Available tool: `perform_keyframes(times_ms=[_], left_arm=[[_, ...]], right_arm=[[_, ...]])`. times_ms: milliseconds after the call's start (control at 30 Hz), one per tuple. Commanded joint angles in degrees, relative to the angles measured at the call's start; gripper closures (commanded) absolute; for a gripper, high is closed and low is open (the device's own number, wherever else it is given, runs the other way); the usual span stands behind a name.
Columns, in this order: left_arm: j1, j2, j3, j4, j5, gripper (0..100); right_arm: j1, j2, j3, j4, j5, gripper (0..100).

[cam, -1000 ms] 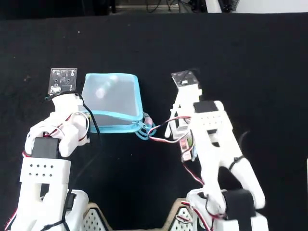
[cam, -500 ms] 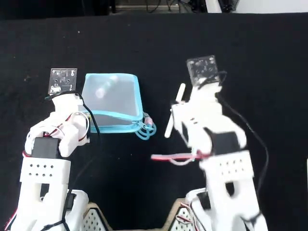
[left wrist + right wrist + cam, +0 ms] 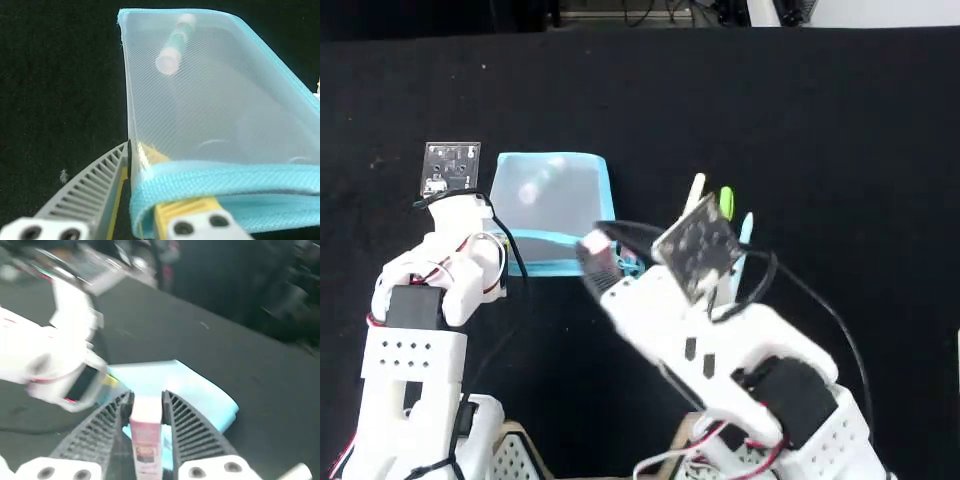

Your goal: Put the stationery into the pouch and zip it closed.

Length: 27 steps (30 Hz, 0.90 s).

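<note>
The left gripper [image 3: 135,152] clamps the pouch [image 3: 215,115] rim, one marker [image 3: 173,44] inside. The right gripper [image 3: 146,397] pinches, perhaps, an eraser [image 3: 146,435], the pouch just ahead; pens [image 3: 726,202] near it wait, zipping not yet done.

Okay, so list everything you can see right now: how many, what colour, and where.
pouch: one, light blue, see-through, on the table's left half, near corner clamped by the left gripper.
marker: one, green and white, inside the pouch.
small block: one, pink and white, held in the right gripper by the pouch's near right corner.
pens: three, cream, green and light blue, lying right of the pouch, partly behind the right arm.
table: one, black surface.
left gripper: one, grey and yellow fingers shut on the pouch's edge.
right gripper: one, grey ribbed fingers shut on the small block.
</note>
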Motion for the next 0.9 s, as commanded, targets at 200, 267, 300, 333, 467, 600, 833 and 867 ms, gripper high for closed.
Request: perform_keyframes(times_ms=[200,267,300,333,467,600,833,867], left_arm=[[-0.31,0.00,-0.57,0.35,0.62,97],[-0.31,0.00,-0.57,0.35,0.62,97],[-0.31,0.00,-0.57,0.35,0.62,97],[-0.31,0.00,-0.57,0.35,0.62,97],[-0.31,0.00,-0.57,0.35,0.62,97],[-0.31,0.00,-0.57,0.44,0.62,97],[-0.31,0.00,-0.57,0.44,0.62,97],[-0.31,0.00,-0.57,0.44,0.62,97]], right_arm=[[-6.33,-1.27,9.19,-17.67,0.18,98.7],[-7.56,-1.01,11.47,-19.25,0.18,98.7],[-7.65,-1.01,12.97,-20.84,0.18,98.7],[-7.56,-1.19,14.46,-22.86,0.18,98.7],[-6.15,-1.36,21.49,-33.14,0.18,98.7],[-2.90,-1.01,28.88,-45.10,0.18,98.7],[0.79,-0.92,38.37,-61.01,0.18,98.7],[0.88,-0.92,39.16,-61.45,0.18,98.7]])
